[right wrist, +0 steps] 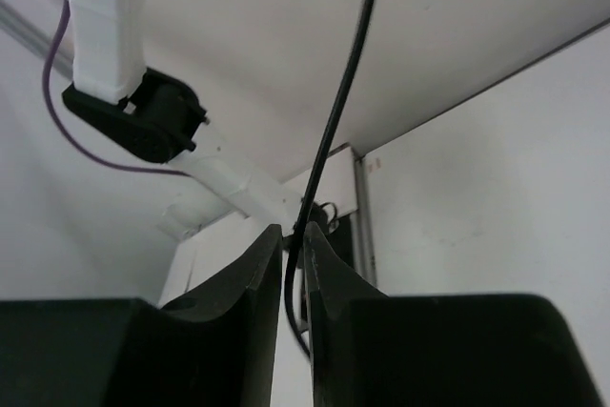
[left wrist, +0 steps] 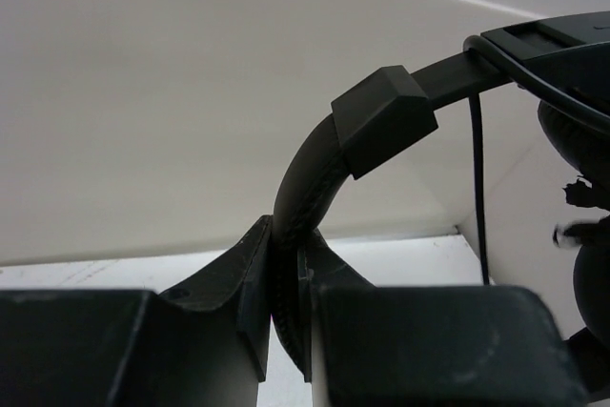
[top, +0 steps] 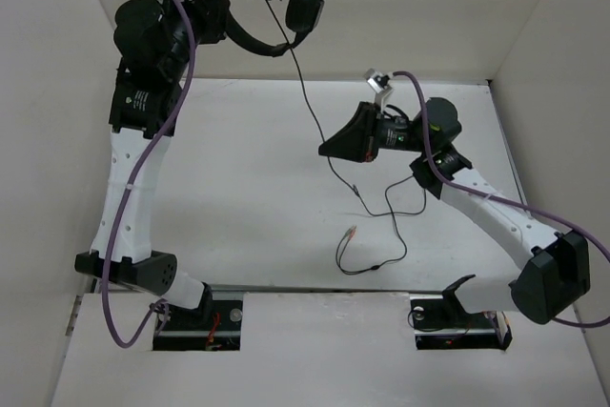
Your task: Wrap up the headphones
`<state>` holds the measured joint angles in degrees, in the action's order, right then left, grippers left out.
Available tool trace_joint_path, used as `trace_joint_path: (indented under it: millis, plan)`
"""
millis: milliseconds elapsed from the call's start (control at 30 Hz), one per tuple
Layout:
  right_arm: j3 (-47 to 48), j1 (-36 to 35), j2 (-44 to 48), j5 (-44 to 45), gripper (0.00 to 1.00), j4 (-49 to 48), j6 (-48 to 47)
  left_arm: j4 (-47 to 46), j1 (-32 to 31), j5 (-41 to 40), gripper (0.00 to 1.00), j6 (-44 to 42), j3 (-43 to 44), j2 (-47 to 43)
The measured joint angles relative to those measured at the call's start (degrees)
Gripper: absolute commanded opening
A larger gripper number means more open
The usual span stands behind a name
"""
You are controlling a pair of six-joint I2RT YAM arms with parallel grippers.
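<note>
The black headphones (top: 276,2) hang high at the back, held by the headband (left wrist: 315,164). My left gripper (top: 217,18) is shut on the headband; in the left wrist view (left wrist: 286,283) the band is clamped between the jaws, with an ear cup at the right edge. The thin black cable (top: 307,92) drops from the headphones to my right gripper (top: 326,150), which is slightly open around it; the cable (right wrist: 338,111) runs between the jaws. Past that gripper the cable loops over the table (top: 238,188) and ends in pink plugs (top: 352,233).
White walls close in the table on the left, back and right. Purple arm cables (top: 162,121) run along both arms. The loose cable loop (top: 396,226) lies in front of the right arm. The arm bases sit at the near edge.
</note>
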<state>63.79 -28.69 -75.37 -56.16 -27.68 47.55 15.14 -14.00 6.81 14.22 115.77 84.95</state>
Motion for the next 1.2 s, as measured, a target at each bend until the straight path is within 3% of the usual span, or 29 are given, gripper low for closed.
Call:
trace_joint_path:
  millis: [533, 800, 900, 1033, 1200]
  plan:
    - [-2.1, -10.9, -3.0, -7.6, 0.23, -9.4, 11.3, -3.5, 0.6, -6.6, 0.00, -1.9, 1.3, 1.1]
    - [-7.6, -14.1, -2.6, -10.4, 0.25, -11.5, 12.1, -3.9, 1.9, -11.6, 0.00, -5.2, 1.4, 3.8]
    - [-10.1, -14.1, -1.9, -11.1, 0.20, -10.1, 11.0, -4.9, 2.3, -15.0, 0.00, -7.1, 1.4, 4.7]
    - [-10.4, -13.7, 0.0, -11.8, 0.04, -6.9, 7.7, -6.3, 2.5, -19.7, 0.00, -10.4, 1.4, 6.1]
    - [-8.0, -12.7, 2.4, -11.6, 0.00, 2.5, -0.2, -8.9, 1.7, -25.9, 0.00, -16.1, 0.0, 7.1]
